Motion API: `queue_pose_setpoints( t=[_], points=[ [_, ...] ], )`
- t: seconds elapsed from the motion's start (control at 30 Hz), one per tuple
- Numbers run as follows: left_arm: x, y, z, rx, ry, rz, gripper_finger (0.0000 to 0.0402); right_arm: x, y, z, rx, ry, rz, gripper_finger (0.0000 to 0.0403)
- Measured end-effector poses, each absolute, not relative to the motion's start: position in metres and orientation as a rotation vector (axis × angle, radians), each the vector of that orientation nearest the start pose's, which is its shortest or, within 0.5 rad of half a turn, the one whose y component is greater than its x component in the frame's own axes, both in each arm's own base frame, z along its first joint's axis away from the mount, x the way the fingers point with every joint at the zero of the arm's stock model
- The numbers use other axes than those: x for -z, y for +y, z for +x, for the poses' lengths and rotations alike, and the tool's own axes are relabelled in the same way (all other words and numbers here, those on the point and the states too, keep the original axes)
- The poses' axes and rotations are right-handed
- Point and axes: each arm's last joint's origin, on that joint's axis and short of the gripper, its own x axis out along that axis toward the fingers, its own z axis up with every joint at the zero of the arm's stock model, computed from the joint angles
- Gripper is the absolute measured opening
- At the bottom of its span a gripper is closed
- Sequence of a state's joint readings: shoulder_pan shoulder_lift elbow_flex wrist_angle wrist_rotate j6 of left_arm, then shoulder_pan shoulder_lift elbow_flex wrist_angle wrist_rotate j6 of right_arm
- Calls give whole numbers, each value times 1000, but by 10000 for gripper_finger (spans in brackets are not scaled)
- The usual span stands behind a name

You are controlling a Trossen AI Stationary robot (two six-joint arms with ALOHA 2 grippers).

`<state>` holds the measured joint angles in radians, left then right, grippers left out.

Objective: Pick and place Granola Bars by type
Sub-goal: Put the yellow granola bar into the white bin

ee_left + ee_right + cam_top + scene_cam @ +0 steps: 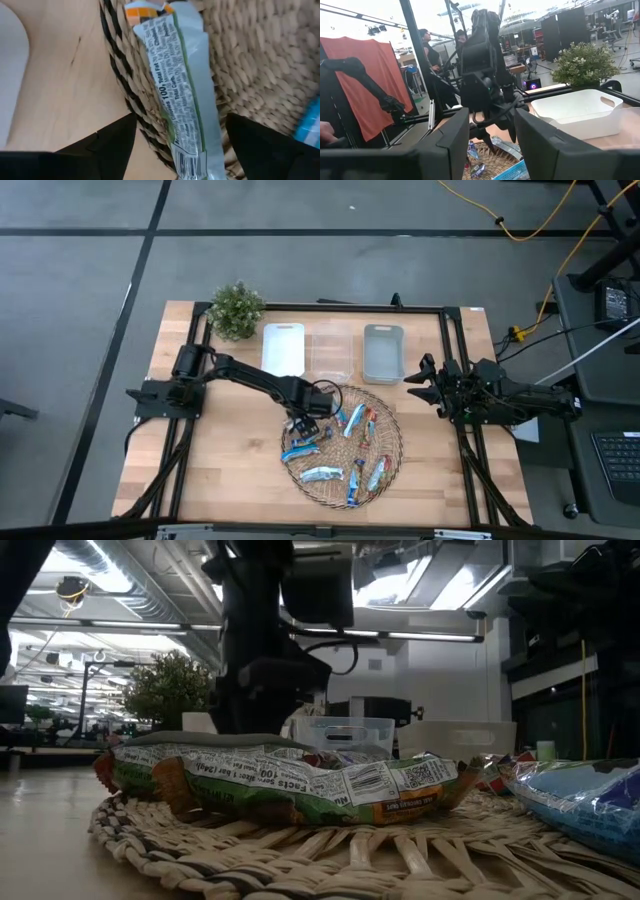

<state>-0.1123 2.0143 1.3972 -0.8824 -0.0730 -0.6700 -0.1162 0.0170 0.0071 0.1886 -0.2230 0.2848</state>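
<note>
Basket tray (392,442): table centre, toward 6 o'clock.
Granola Bars (352,420): scattered in basket tray.
Bins (383,352): row at 12 o'clock of basket tray.
Plant (237,309): 9 o'clock of bins.
Left gripper (303,426): over basket tray's 9 o'clock rim.
Right gripper (422,383): 3 o'clock table edge.

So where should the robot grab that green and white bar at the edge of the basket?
Across its narrow middle, coming straight down. The bar lies flat and long over the basket rim, and the left gripper already has its open fingers on either side.
</note>
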Motion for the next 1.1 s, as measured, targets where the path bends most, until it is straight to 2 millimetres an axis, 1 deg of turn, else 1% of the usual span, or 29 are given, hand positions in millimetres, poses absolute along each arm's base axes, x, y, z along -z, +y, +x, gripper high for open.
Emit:
queue_pose_setpoints(
  t=[0.17,0.47,0.57,0.63,0.73,0.8,0.87,0.97,1.03,1.1],
  points=[
    [-153,-41,373,-468,1431,-439,232,-183,-5,96,-131,-160,253,160],
    [-156,-44,372,-462,1449,-542,105,-183,-5,96,-130,-160,251,160],
    [-164,-47,376,-441,1441,-545,66,-183,-5,96,-130,-160,249,160],
    [-174,-49,379,-405,1451,-529,45,-183,-5,96,-130,-160,249,160],
    [-199,-50,383,-355,1446,-500,28,-183,-5,96,-130,-160,249,160],
    [-221,-48,382,-337,1433,-466,27,-183,-5,96,-130,-160,249,160],
    [-247,-44,382,-323,1387,-434,30,-183,-5,96,-130,-160,249,160],
    [-293,-36,378,-311,1261,-388,32,-183,-5,96,-129,-160,249,160],
    [-330,-29,374,-305,1124,-358,30,-183,-5,96,-129,-161,248,160],
    [-366,-23,365,-291,978,-306,27,-183,-5,96,-129,-160,245,160]
  ],
)
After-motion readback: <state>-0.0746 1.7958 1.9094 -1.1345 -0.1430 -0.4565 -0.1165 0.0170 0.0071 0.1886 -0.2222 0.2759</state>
